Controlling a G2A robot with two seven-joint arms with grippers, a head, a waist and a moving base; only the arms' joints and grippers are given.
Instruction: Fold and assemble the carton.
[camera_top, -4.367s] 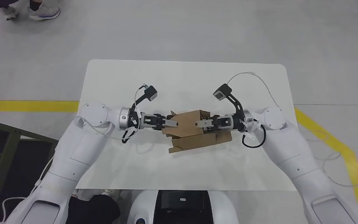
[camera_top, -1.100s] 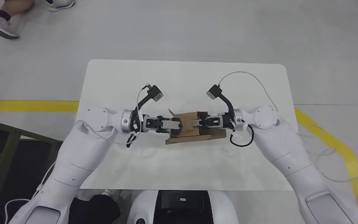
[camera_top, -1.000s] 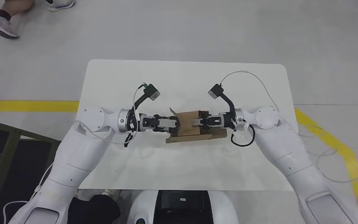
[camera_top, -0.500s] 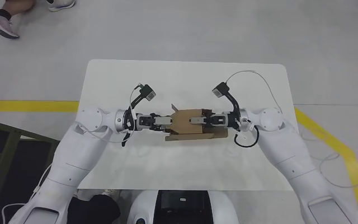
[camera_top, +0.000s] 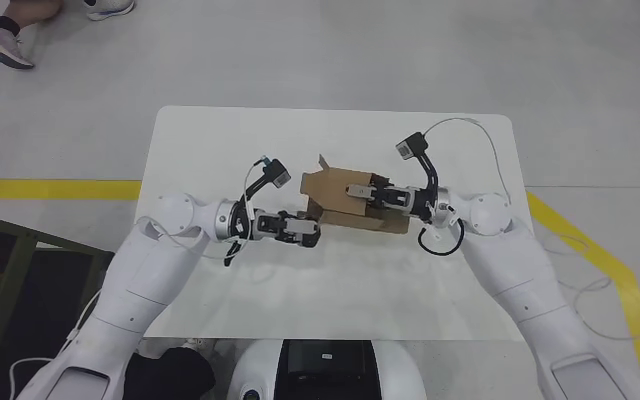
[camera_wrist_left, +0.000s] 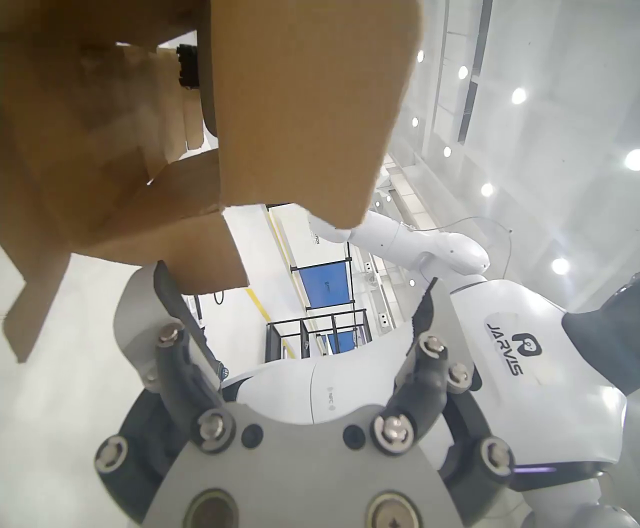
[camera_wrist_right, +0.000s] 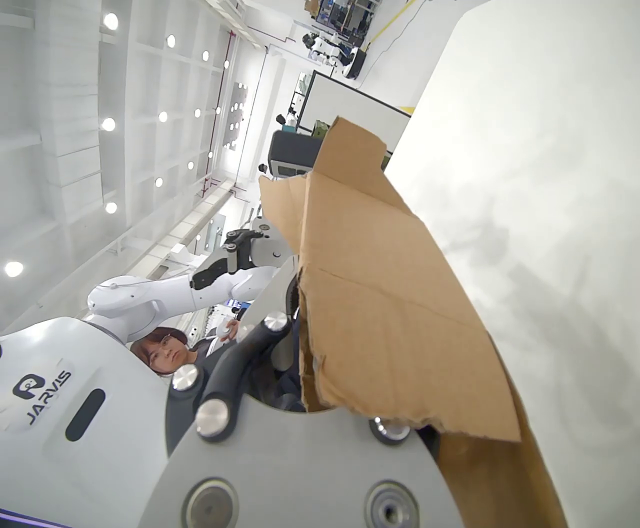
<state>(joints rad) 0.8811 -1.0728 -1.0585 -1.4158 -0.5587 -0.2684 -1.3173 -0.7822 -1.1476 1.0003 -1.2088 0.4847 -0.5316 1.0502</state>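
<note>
Carton (camera_top: 340, 190): plain brown cardboard, popped into a rough box shape and not closed. It sits over the middle of the table (camera_top: 220, 150), skewed, nearer the right arm. Its underside is clear of the table. One small flap sticks up at the far corner on the left arm's side.

In the left wrist view the end facing that arm is open: you look straight into the carton (camera_wrist_left: 300, 100), and its end flaps hang loose at different angles.

Right hand (camera_top: 368, 192) is on the carton's top panel, pinching a wall of it. A dark finger (camera_wrist_left: 187, 65) shows inside the box in the left wrist view. In the right wrist view a ragged-edged flap (camera_wrist_right: 380, 310) lies across that hand and hides its fingertips.

Left hand (camera_top: 308, 234) is just off the carton's near corner on its own side. Its fingers are spread with nothing between them — close to a loose flap, not touching.

Around: a white cable (camera_top: 455, 124) loops from the right wrist over the far part of the table. There's a yellow floor line (camera_top: 60, 188) on both sides and a dark frame (camera_top: 20, 260) on the floor by the left arm. The loose flaps are all that sits between the left hand and the carton's open end.
</note>
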